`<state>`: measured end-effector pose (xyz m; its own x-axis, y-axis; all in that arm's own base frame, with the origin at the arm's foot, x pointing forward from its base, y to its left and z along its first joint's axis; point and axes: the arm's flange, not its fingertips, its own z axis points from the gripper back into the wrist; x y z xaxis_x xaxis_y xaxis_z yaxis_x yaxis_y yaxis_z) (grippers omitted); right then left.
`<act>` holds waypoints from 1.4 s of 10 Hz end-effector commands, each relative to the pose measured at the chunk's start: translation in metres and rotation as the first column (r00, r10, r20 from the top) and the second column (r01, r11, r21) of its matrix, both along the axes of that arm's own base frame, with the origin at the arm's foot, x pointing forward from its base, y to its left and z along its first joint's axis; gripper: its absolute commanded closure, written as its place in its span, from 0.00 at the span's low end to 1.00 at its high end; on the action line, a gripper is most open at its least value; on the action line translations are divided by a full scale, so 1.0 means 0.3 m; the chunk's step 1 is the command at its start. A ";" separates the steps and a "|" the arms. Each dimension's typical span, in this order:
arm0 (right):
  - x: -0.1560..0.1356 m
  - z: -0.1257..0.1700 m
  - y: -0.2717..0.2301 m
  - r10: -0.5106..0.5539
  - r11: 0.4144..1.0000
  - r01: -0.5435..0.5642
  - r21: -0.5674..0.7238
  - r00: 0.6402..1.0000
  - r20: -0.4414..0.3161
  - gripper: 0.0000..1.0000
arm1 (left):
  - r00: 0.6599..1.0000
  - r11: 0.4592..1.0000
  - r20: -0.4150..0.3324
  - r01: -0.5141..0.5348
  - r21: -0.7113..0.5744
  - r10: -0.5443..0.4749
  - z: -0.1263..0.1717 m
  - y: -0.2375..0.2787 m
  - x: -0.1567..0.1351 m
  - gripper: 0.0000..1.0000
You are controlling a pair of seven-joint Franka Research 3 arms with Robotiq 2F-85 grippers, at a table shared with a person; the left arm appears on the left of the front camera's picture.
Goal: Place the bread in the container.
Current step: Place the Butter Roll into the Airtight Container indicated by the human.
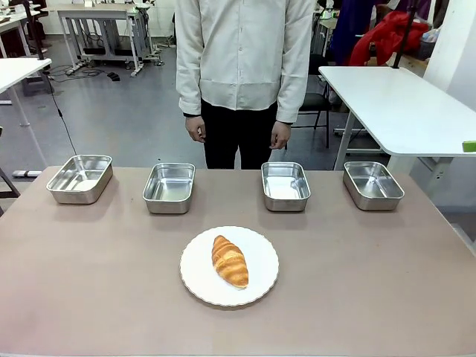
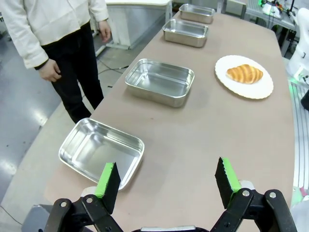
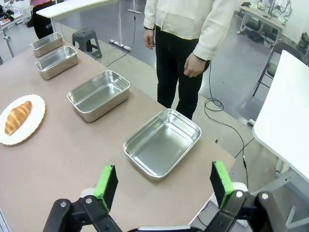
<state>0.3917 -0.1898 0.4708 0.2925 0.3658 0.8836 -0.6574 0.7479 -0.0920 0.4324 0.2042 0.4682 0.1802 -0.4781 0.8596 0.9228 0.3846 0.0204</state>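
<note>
Four containers stand in a row across the middle band of the front view: far-left container point(image 1: 78, 178), inner-left container point(image 1: 168, 186), inner-right container point(image 1: 285, 184) and far-right container point(image 1: 372, 183). Every one is bare inside, and I cannot say which is meant. Below them, at lower centre of the frame, the bread point(image 1: 230, 261) lies on a white plate point(image 1: 195, 281), its long axis running from upper left to lower right, nearly toward the camera. The left gripper point(image 2: 167, 175) is spread wide and holds nothing; the bread sits in the upper right of its frame, well apart. The right gripper point(image 3: 163, 176) is likewise released, with the bread at its frame's left edge. Neither arm looks clearly nearer, though these wide-angle views make that hard to judge.
</note>
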 end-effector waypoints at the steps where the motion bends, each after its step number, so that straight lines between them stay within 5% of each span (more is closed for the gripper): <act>1: 0.010 0.013 -0.012 0.024 1.000 -0.024 0.011 1.000 0.016 0.00 | 1.000 0.999 0.029 -0.002 -0.034 0.003 0.008 -0.017 -0.019 0.00; 14: 0.000 0.001 -0.001 -0.001 1.000 0.001 0.003 1.000 -0.001 0.00 | 1.000 1.000 0.007 -0.005 -0.013 0.005 0.016 -0.005 -0.007 0.00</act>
